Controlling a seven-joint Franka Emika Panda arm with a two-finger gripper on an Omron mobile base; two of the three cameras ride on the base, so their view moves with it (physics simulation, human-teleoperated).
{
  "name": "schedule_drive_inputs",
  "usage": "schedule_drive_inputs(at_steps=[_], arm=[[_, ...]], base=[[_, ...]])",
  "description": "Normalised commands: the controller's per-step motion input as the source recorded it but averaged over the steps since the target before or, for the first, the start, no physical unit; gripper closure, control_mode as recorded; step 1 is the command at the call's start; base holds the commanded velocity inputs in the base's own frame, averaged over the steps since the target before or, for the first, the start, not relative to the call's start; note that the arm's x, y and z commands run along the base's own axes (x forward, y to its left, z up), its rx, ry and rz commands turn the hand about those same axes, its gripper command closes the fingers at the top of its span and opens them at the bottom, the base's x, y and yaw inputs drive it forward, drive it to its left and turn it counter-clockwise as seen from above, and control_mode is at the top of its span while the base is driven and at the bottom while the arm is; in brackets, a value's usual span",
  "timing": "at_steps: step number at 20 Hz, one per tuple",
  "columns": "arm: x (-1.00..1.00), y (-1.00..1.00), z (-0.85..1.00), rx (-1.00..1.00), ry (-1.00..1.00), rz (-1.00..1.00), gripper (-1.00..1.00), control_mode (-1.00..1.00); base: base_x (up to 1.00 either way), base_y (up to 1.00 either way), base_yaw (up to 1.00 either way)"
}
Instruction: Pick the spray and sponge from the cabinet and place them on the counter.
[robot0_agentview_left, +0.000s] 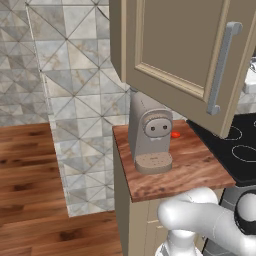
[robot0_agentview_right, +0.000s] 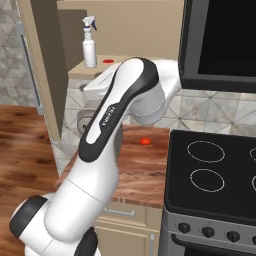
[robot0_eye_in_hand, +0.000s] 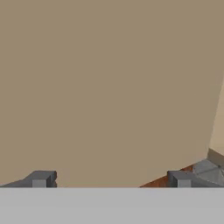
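Right base view: spray (robot0_agentview_right: 89, 42) stands on the open cabinet (robot0_agentview_right: 75, 71) shelf, near its front edge. Tool (robot0_eye_in_hand: 111, 179) fingers spread wide, empty, facing a tan panel; approach level.

The tabletop (robot0_agentview_left: 195, 165) is reddish-brown wood with a streaked grain and a soft sheen. The cabinet (robot0_agentview_left: 175, 45) door looks like painted beige-tan wood, matt and smooth, with a dull grey metal-looking bar handle (robot0_agentview_left: 222, 67). The coffee machine (robot0_agentview_left: 149, 132) has a matt grey plastic-like shell. The stovetop (robot0_agentview_right: 215, 170) is glossy black glass with thin pale rings. The spray (robot0_agentview_right: 89, 42) looks like smooth pale plastic. The wall tiles (robot0_agentview_left: 75, 75) are mottled grey stone, the floor (robot0_agentview_left: 30, 185) polished dark wood planks. The claw (robot0_eye_in_hand: 111, 179) tips are matt dark grey
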Motion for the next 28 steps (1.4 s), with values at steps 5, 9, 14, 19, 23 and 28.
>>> schedule_drive_inputs(at_steps=[5,9,14,19,23,28], arm=[[-0.13,0.34,0.0,0.0,-0.01,0.15,-1.0,-1.0],[-0.15,0.45,-0.02,0.0,-0.05,0.14,-1.0,-1.0],[-0.19,0.49,-0.04,0.0,-0.06,0.14,-1.0,-1.0],[-0.27,0.54,-0.01,0.0,-0.05,0.12,-1.0,-1.0],[-0.36,0.64,0.0,0.0,-0.03,0.1,-1.0,-1.0],[-0.34,0.7,0.0,0.0,-0.04,0.08,-1.0,-1.0]], base=[[0.0,0.0,0.0],[0.0,0.0,0.0],[0.0,0.0,0.0],[0.0,0.0,0.0],[0.0,0.0,0.0],[0.0,0.0,0.0]])
